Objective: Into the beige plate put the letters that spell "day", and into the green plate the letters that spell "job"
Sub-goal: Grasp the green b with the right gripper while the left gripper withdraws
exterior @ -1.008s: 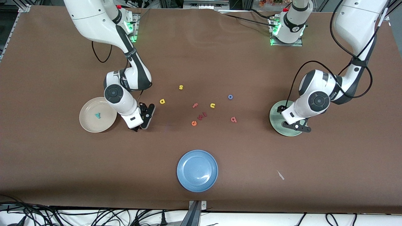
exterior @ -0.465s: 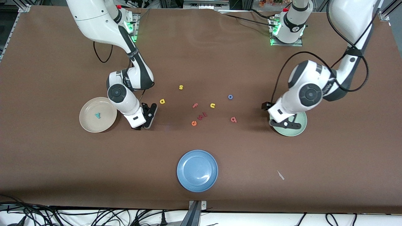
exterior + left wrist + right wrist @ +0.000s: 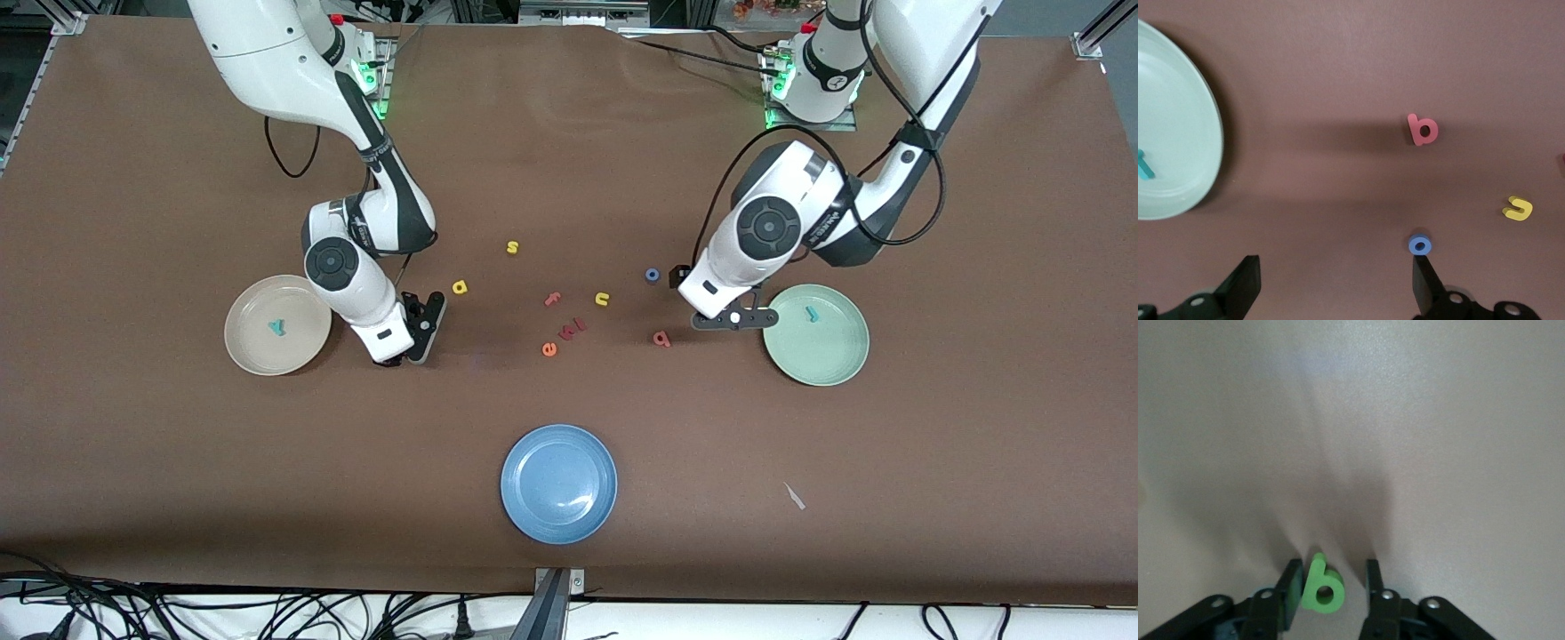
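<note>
**A:** What has the right tool (image 3: 1333,568) got?

**B:** It sits low on the bench (image 3: 569,160), just beside the beige plate (image 3: 258,348), on the side toward the left arm. It is partly closed around the dark green d (image 3: 1321,587). One of its fingers (image 3: 1290,590) is against the letter and a gap shows on the other side, so the d is not clamped.

**A:** Does the front view show that?

**B:** No. There the tool hides the d, and only the right wrist view shows it. The front view does show the teal y (image 3: 277,328) lying in the beige plate. It also shows the yellow a (image 3: 460,287) on the bench, near the tool and farther from the front camera.

**A:** And the left tool (image 3: 1335,293)?

**B:** It is spread wide and holds nothing, over bare bench beside the green plate (image 3: 818,354). The blue o (image 3: 1419,245) lies just off one fingertip, and the salmon-pink b (image 3: 1424,129) is near it.

**A:** What is in the green plate?

**B:** The teal j (image 3: 811,313), toward the left arm's end. The blue plate (image 3: 558,483) sits by the bench edge nearest the front camera.
</note>
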### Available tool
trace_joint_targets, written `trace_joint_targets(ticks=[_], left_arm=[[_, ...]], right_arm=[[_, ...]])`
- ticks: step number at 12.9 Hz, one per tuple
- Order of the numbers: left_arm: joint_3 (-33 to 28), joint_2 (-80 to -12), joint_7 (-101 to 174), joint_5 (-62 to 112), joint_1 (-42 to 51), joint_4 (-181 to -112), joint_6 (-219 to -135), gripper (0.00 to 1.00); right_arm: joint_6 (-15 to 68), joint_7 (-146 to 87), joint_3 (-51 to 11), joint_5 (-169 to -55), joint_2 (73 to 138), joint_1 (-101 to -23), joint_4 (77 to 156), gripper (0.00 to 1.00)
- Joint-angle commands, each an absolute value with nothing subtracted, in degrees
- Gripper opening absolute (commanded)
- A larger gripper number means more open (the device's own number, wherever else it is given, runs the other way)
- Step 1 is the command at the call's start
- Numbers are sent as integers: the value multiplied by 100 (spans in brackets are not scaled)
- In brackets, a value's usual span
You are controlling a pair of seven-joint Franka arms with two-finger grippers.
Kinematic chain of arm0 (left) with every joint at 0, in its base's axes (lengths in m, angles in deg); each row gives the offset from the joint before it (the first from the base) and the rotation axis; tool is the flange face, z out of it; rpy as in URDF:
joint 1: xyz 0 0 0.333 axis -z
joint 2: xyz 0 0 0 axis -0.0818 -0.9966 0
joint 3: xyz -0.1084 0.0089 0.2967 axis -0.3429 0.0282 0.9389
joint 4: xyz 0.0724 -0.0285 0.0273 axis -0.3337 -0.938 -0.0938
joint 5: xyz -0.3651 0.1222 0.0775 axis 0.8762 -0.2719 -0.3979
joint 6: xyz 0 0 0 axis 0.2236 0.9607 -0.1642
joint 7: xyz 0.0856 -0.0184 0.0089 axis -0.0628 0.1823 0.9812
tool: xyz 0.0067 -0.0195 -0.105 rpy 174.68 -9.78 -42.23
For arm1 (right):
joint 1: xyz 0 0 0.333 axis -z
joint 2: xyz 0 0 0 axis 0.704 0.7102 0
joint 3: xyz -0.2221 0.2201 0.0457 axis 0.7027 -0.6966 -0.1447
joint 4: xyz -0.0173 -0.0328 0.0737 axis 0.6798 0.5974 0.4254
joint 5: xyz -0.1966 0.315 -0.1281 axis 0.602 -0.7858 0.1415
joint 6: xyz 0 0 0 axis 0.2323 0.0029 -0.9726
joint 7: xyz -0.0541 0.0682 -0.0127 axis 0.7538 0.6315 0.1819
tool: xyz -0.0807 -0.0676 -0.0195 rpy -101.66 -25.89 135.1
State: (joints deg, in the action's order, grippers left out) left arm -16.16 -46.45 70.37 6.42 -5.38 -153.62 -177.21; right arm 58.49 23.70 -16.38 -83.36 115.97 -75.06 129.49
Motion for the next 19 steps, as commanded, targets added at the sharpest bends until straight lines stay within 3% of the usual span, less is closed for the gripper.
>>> trace_joint_targets(ticks=[1,7,8,11,13,14,15,19], left_arm=[[-1601,-4868,7583,818,-339,-15363,-17993,100],[-1601,-5264,8254,932,128,-15564,-18792,99],[-1592,-5256,8254,915,120,-15617,-18829,98],[-1592,-5369,8246,879,172,-15749,-18847,81],[-1592,-5396,8246,879,216,-15785,-18847,62],[-1592,-5457,8246,879,225,-15785,-18847,59],[-1592,-5571,8237,879,208,-15785,-18882,51],[-1574,-5756,8246,871,146,-15785,-19154,49]], right_arm=[[5949,2478,-1606,-8354,11657,-7525,12955,31],[5940,2451,-1606,-8354,11657,-7525,12955,13],[5949,2425,-1606,-8354,11657,-7525,12955,2],[5914,2416,-1606,-8363,11622,-7525,12894,0],[5058,2451,-1536,-8363,11543,-7446,12457,0],[4357,2451,-1431,-8371,11491,-7367,12115,0],[3793,2434,-1274,-8424,11447,-7358,11885,0],[2672,2469,-316,-8450,11253,-7358,11733,0]])
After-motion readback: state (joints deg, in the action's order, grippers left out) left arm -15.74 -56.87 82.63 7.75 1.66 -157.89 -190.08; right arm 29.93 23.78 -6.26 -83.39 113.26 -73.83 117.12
